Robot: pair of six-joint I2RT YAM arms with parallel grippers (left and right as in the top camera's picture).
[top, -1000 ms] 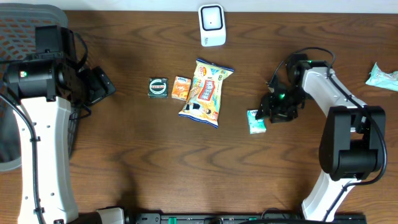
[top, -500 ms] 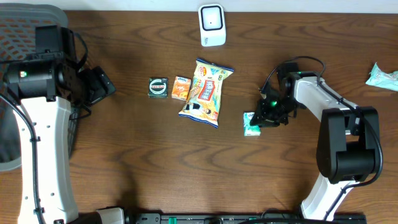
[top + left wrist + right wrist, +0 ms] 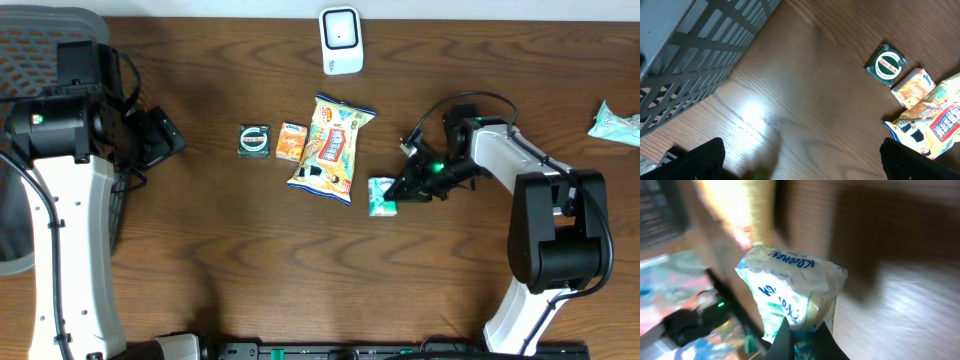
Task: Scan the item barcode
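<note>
My right gripper (image 3: pixel 400 188) is shut on a small white-and-teal Kleenex tissue pack (image 3: pixel 381 196), just right of the chip bag. In the right wrist view the pack (image 3: pixel 790 287) stands up from between the two dark fingers (image 3: pixel 816 341), which pinch its lower end; that view is blurred. A white barcode scanner (image 3: pixel 341 40) stands at the table's far edge, well beyond the pack. My left gripper (image 3: pixel 160 138) hangs at the far left, away from the items. Its jaws (image 3: pixel 805 170) stand wide open over bare wood with nothing between them.
A yellow chip bag (image 3: pixel 332 148), an orange packet (image 3: pixel 291 142) and a dark green square packet (image 3: pixel 254 140) lie in a row mid-table. A teal pack (image 3: pixel 615 122) lies at the right edge. A grey mesh basket (image 3: pixel 40 40) stands far left.
My right gripper has shut on the tissue pack and carried it left, from beside the arm to close beside the chip bag. The left arm has not moved.
</note>
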